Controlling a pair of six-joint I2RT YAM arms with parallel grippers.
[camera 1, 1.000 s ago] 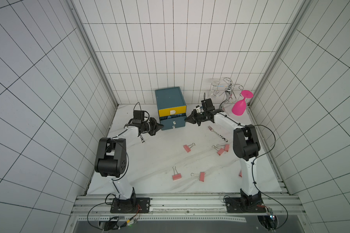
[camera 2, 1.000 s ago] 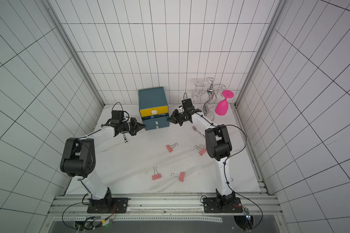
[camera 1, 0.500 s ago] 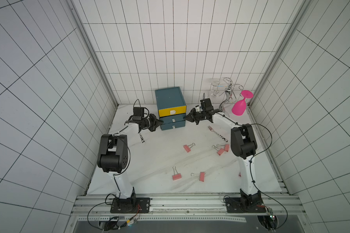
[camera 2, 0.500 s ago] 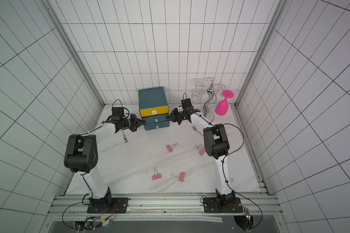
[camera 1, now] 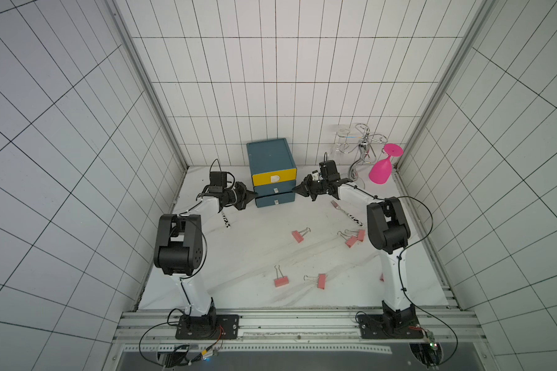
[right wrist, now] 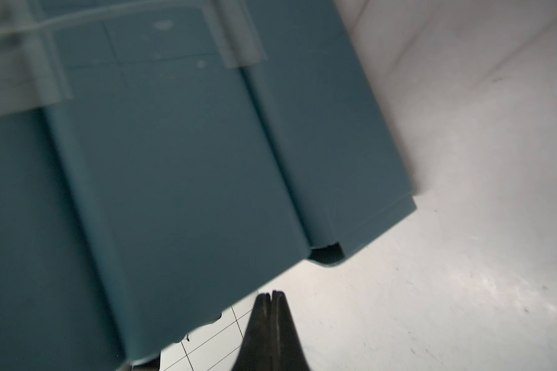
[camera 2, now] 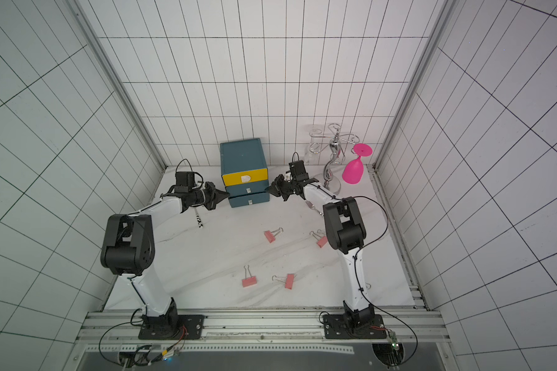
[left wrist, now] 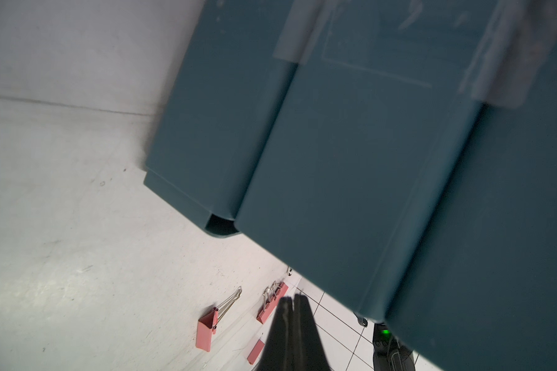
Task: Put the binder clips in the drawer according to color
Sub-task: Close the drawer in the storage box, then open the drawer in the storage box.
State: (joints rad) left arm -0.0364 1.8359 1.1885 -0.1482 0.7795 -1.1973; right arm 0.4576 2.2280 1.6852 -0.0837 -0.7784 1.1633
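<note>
Here, both sets of jaws are pressed fully shut and hold nothing. The left jaws point at the left side of the drawer unit (camera 1: 270, 154) and the right jaws at its right side, both at about the height of the middle drawer (camera 1: 264, 190). Whether the tips actually touch it cannot be told.

The binder clips (camera 1: 298, 236) visible are all salmon-pink. They lie loose on the counter (camera 1: 245, 250), well apart from the drawers and on the near side of both jaws. A pair (camera 1: 351, 241) touching each other lies just beside the right arm (camera 1: 387, 229), so that arm is the nearer one. Two more, (camera 1: 281, 282) and (camera 1: 321, 281), lie nearest of all, about midway between the arms. The first has its wire handles pointing far, the second has them pointing left.

Judging by the closed fronts, a drawer probably has to open before any clip goes in.

No writing can be read. The drawer fronts show only small pale tabs, and the sides of the unit carry strips of clear tape (left wrist: 295, 35).
</note>
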